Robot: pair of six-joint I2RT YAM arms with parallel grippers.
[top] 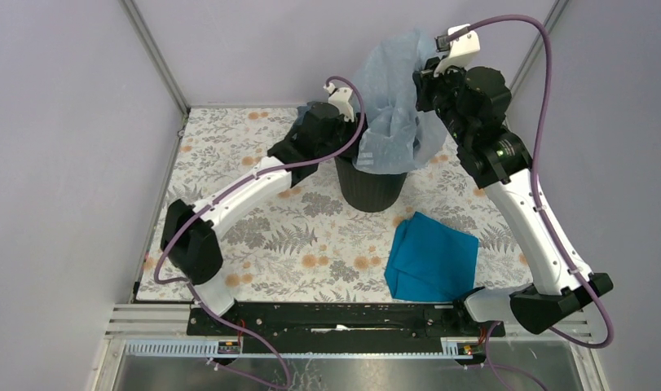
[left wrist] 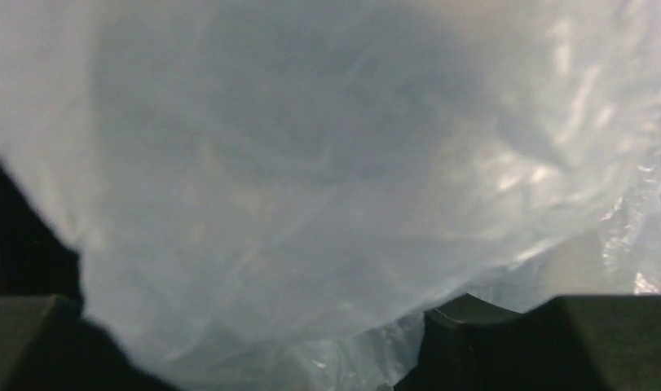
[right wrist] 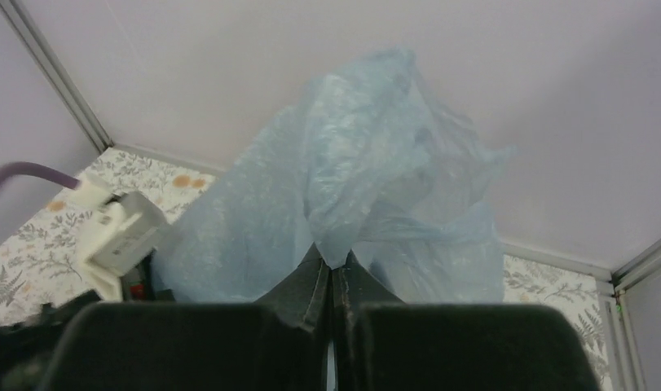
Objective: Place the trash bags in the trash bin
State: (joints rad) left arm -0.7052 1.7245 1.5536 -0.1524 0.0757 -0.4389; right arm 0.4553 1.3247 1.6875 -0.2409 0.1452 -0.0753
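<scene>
Pale blue film bag (top: 396,106), likely light, limp and slippery, drapes over the black bin (top: 367,189), right fingers (right wrist: 309,295) pinching its bunched top, probably the surest hold, left fingers (left wrist: 514,342) spread apart.

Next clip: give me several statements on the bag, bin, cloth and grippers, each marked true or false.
1. The right gripper is shut on the trash bag. True.
2. The trash bag lies fully inside the trash bin. False: most of it rises above the rim and drapes over it.
3. The teal cloth lies on the table, apart from the trash bin. True.
4. The trash bin is tipped on its side. False: it stands upright.
5. The left gripper hovers over the teal cloth. False: it is at the bag's left side, by the bin's rim.
</scene>
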